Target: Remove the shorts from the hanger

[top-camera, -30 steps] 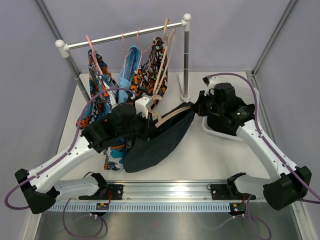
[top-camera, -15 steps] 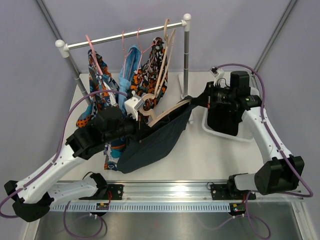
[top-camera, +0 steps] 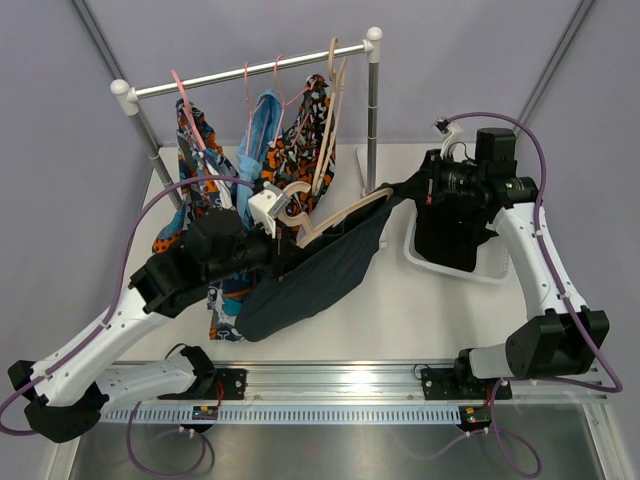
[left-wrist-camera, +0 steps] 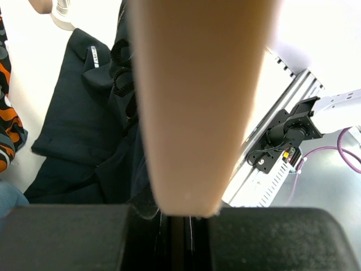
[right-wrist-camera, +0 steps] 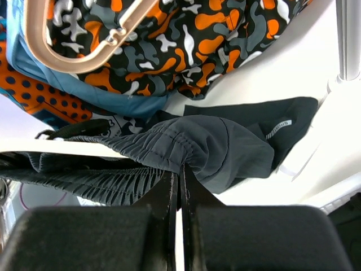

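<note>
Pinching the gathered waistband of the dark shorts (right-wrist-camera: pixel 192 144), the right gripper (right-wrist-camera: pixel 180 169) has its fingers pressed together on the fabric, with only a thin seam between them in the right wrist view; from above, the right gripper (top-camera: pixel 393 190) sits at the far end of the beige hanger (top-camera: pixel 345 212). The left gripper (top-camera: pixel 282 222) is clamped on the hanger's other end, near the hook. In the left wrist view the beige hanger (left-wrist-camera: pixel 197 101) is a big blurred slab filling the centre and hiding most of the scene, and the left gripper (left-wrist-camera: pixel 180 217) grips its lower end. The dark shorts (top-camera: pixel 310 280) sag below the hanger between the two grippers, lower hem near the left arm; how they attach to the bar is hidden by folds. Left of the left gripper, more dark fabric with a small label (left-wrist-camera: pixel 93 53) lies flat; cannot tell if it is the same pair or another. The label's text is too small to read. Camo shorts (right-wrist-camera: pixel 186 39) fill the space above the right gripper, partly cut off by the frame, with a blue garment (right-wrist-camera: pixel 113 99) beneath them. Camo shorts (top-camera: pixel 305 130) hang from the rack rail (top-camera: pixel 250 72). A white tray (top-camera: pixel 490 265) is mostly covered by the right arm.
</note>
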Available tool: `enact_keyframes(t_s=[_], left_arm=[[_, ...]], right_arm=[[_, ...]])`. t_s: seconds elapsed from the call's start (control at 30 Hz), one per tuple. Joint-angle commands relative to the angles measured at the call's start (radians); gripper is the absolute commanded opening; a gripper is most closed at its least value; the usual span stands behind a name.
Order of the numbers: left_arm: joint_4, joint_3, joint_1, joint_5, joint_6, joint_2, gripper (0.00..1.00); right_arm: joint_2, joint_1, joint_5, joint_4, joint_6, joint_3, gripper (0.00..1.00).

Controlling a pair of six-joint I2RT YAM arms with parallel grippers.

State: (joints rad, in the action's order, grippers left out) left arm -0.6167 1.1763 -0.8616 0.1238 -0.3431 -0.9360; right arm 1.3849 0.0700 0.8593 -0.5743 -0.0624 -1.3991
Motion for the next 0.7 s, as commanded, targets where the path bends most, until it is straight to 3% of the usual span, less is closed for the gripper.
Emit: enact_keyframes(t_s=[0.0, 0.27, 0.4, 0.53, 0.67], left_arm=[[-0.136, 0.068, -0.005, 0.040, 0.024, 0.083, 0.00], [-0.216, 0.114, -0.005, 0.017, 0.055, 0.086, 0.00], [-0.184, 0.091, -0.005, 0.004, 0.041, 0.111, 0.00], [-0.011, 0.037, -0.005, 0.007, -0.019, 0.111, 0.00], [0.269, -0.009, -0.005, -0.004, -0.074, 0.057, 0.00]], right_arm=[[0.043, -0.110, -0.275, 0.108, 0.165, -0.046, 0.00], [0.108, -0.174, -0.318, 0.086, 0.185, -0.136, 0.00], [0.106, -0.176, -0.248, 0.047, 0.237, -0.140, 0.00], [0.102, -0.158, -0.016, -0.018, 0.257, -0.071, 0.00], [0.037, -0.089, 0.055, 0.028, 0.199, 0.064, 0.00]])
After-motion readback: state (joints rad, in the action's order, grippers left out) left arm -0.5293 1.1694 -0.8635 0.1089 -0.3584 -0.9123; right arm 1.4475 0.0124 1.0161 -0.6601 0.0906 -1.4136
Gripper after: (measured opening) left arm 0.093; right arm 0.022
